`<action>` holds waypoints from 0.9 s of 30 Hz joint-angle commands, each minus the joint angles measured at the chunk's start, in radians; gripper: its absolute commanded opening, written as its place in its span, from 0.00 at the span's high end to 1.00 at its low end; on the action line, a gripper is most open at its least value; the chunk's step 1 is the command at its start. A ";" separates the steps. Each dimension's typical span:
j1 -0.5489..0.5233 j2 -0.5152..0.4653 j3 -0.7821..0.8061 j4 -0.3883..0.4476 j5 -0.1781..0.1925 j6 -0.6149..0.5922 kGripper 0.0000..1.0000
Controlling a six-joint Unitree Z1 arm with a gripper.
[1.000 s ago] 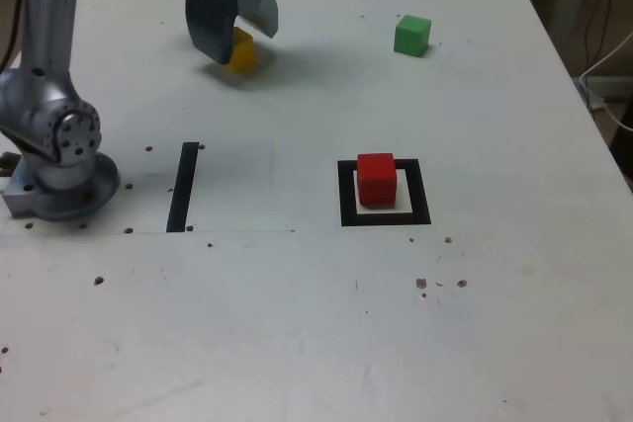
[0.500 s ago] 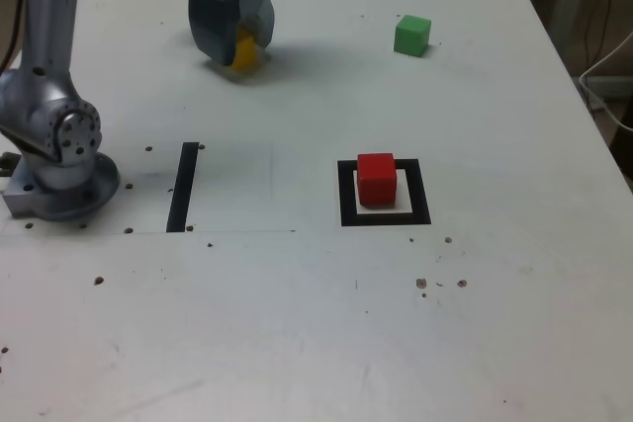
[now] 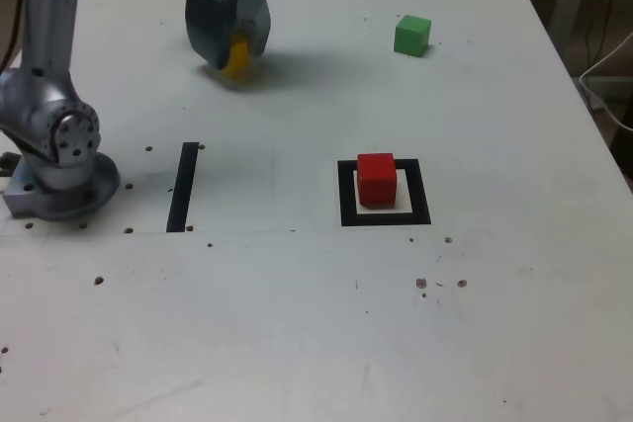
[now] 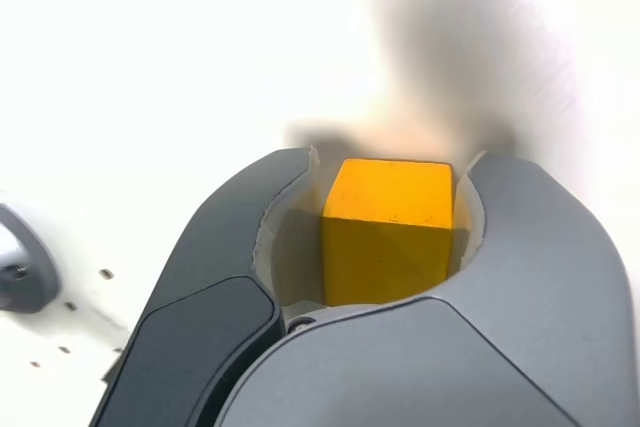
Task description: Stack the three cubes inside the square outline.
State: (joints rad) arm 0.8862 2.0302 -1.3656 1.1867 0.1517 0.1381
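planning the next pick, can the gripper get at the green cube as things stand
Probably not yet: the gripper is shut on the yellow cube. The green cube itself stands alone on open table, nothing blocking it.

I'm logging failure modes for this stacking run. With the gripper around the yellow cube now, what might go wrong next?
The gripper holds the yellow cube near its fingertips, and one finger seems to leave a small gap, so it might slip or twist when lifted. The red cube sits toward the left of the square outline, so placing yellow on it off-centre could topple or nudge it.
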 commanded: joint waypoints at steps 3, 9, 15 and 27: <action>-0.072 -0.039 0.000 0.022 0.009 -0.006 0.83; -0.231 -0.081 -0.036 0.087 0.025 -0.032 0.83; -0.405 -0.097 -0.085 0.157 -0.004 -0.047 0.83; -0.725 -0.112 -0.207 0.263 -0.055 -0.151 0.83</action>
State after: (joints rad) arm 0.1807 1.9097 -1.5601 1.4404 0.1013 -0.0038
